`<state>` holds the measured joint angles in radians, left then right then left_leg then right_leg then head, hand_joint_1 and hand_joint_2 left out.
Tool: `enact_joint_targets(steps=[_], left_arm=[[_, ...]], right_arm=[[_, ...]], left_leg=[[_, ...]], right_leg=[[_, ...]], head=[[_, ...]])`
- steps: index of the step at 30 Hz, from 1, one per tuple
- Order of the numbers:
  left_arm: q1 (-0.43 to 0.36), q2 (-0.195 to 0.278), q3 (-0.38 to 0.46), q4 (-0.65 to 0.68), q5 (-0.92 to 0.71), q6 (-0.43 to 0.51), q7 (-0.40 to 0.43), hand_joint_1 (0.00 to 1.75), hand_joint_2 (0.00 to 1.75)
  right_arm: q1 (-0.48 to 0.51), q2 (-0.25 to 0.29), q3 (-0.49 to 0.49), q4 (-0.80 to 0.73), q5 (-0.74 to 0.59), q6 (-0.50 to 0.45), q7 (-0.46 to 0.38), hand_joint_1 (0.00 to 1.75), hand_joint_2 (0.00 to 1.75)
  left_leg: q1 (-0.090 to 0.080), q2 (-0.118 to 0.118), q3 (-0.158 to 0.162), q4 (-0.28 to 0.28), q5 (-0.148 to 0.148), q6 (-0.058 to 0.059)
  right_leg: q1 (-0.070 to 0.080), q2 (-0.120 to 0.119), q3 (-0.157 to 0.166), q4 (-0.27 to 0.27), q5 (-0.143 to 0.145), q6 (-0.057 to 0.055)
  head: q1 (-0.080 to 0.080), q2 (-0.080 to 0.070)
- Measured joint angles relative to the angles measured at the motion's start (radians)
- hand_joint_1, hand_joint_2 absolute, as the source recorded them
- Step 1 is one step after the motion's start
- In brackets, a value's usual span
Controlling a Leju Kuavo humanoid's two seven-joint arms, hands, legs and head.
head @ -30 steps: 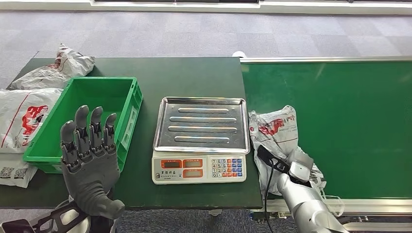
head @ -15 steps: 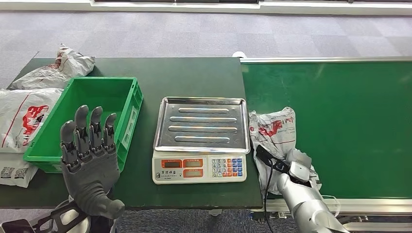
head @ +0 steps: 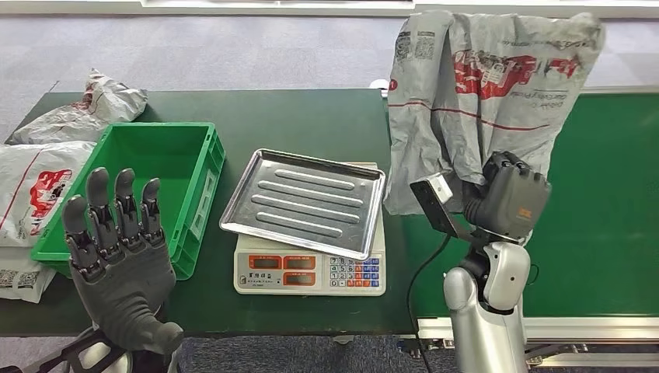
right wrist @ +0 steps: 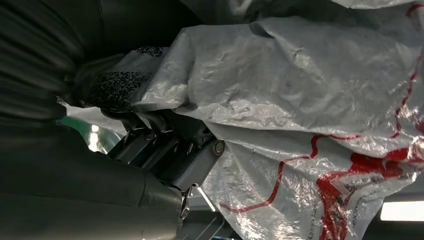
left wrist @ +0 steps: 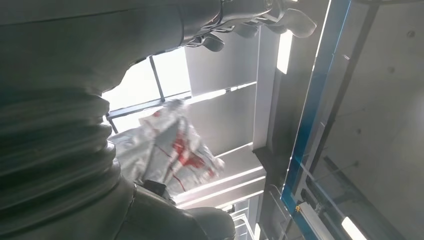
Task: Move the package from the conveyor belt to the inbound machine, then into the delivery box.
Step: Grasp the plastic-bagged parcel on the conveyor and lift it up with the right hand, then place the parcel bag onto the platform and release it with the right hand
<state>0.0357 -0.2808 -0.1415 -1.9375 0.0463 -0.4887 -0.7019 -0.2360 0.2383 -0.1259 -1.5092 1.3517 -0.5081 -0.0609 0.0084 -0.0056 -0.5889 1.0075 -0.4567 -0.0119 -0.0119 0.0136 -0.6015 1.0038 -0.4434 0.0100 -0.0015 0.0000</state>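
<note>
right robot hand, grey package [left wrist: 167,145]

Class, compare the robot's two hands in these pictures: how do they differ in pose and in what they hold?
The right hand grips the grey package, lifted above the conveyor belt; the left hand holds nothing. The left hand's fingers are spread, upright; the right hand's are closed. Both are dark grey.
</note>
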Motion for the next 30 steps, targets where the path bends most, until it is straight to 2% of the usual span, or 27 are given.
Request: enact_joint_targets(steps=[11,14,16,18,21,25,30], left_arm=[[0.000,0.000,0.001,0.000,0.007,0.000,0.000,0.00,1.75],[0.000,0.000,0.001,0.001,0.008,-0.008,0.000,0.00,1.75],[-0.001,0.000,0.001,0.006,0.009,-0.017,0.000,0.00,1.75],[-0.007,0.000,0.001,0.019,0.011,-0.028,0.000,0.00,1.75],[-0.030,0.000,-0.005,0.045,0.013,-0.046,0.000,0.00,1.75],[-0.056,0.000,-0.020,0.072,0.012,-0.051,0.001,0.00,1.75],[-0.062,0.000,-0.027,0.089,0.010,-0.051,0.001,0.00,1.75]], right_arm=[[0.071,0.003,0.018,-0.127,-0.010,-0.053,0.002,1.75,1.75],[0.080,0.003,0.023,-0.145,-0.083,-0.096,-0.037,1.75,1.75],[0.073,0.004,0.036,-0.146,-0.174,-0.087,-0.096,1.75,1.75],[0.041,0.009,0.074,-0.114,-0.246,-0.024,-0.168,1.75,1.75],[-0.057,0.039,0.177,0.012,-0.296,0.046,-0.239,1.75,1.75],[-0.190,0.093,0.343,0.210,-0.318,0.048,-0.240,1.75,1.75],[-0.258,0.120,0.435,0.327,-0.320,0.043,-0.235,1.75,1.75]], left_leg=[[0.000,0.000,0.000,0.000,0.000,0.000],[0.000,0.000,0.000,0.000,0.000,0.000],[0.000,0.001,-0.001,0.000,0.000,0.000],[0.000,0.003,-0.004,0.000,-0.001,0.000],[0.000,0.005,-0.002,0.000,0.000,-0.002],[0.002,0.003,0.000,0.000,0.005,-0.004],[0.003,0.001,-0.001,0.000,0.005,-0.005]], right_leg=[[-0.001,0.000,0.001,0.000,0.000,0.001],[-0.001,-0.001,0.001,0.000,0.000,0.001],[-0.001,0.000,0.001,0.000,0.000,0.001],[-0.001,0.002,0.000,0.000,0.000,0.001],[0.001,0.003,-0.001,0.000,0.001,-0.001],[0.003,0.002,-0.002,0.001,0.003,-0.004],[0.003,0.001,-0.002,0.001,0.003,-0.004]], head=[[0.000,0.000],[0.000,0.000],[0.000,0.000],[0.000,0.000],[0.000,0.000],[0.000,0.000],[0.000,0.000]])
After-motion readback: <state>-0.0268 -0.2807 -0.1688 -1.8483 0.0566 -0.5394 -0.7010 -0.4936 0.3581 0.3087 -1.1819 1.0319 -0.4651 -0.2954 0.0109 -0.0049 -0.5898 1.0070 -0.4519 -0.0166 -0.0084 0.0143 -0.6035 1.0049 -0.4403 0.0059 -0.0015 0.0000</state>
